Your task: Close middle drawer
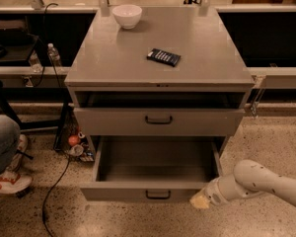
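The middle drawer point(138, 192) is the low-fronted grey drawer pulled far out near the floor. Its long tray looks empty, and a small dark bar handle point(158, 195) sits at the centre of its front. My gripper point(199, 201), on a white arm coming from the lower right, is at the right end of that front panel, touching or nearly touching it. Above it, the taller-fronted grey drawer point(113, 122) with a bigger handle stands nearly shut.
On the cabinet top point(207, 48) stand a white bowl point(127, 15) and a dark wrapped snack bar. A person's leg and shoe point(5, 179) are at the left. A cable and small items point(75, 141) lie on the floor left of the cabinet.
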Robot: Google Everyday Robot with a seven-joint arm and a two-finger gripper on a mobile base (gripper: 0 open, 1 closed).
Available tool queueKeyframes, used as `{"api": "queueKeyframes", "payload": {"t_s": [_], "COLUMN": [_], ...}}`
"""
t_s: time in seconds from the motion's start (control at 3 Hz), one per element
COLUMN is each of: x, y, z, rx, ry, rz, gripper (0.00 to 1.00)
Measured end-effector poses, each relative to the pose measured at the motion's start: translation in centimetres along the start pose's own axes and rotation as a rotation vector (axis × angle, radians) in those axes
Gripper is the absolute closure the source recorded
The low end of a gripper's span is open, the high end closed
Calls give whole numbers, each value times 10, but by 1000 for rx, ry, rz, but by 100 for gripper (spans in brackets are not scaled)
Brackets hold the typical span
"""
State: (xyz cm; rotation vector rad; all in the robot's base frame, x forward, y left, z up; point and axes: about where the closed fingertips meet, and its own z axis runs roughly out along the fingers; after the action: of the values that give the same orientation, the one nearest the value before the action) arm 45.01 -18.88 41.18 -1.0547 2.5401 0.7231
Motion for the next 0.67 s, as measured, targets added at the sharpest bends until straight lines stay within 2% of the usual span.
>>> {"api": "queueKeyframes", "payload": {"t_s": [0.33, 0.67], "x": [0, -17], "y": [0, -22], "z": [0, 8], "rx": [0, 82], "ry": [0, 31], "rz": [0, -141], "gripper": [100, 100]}}
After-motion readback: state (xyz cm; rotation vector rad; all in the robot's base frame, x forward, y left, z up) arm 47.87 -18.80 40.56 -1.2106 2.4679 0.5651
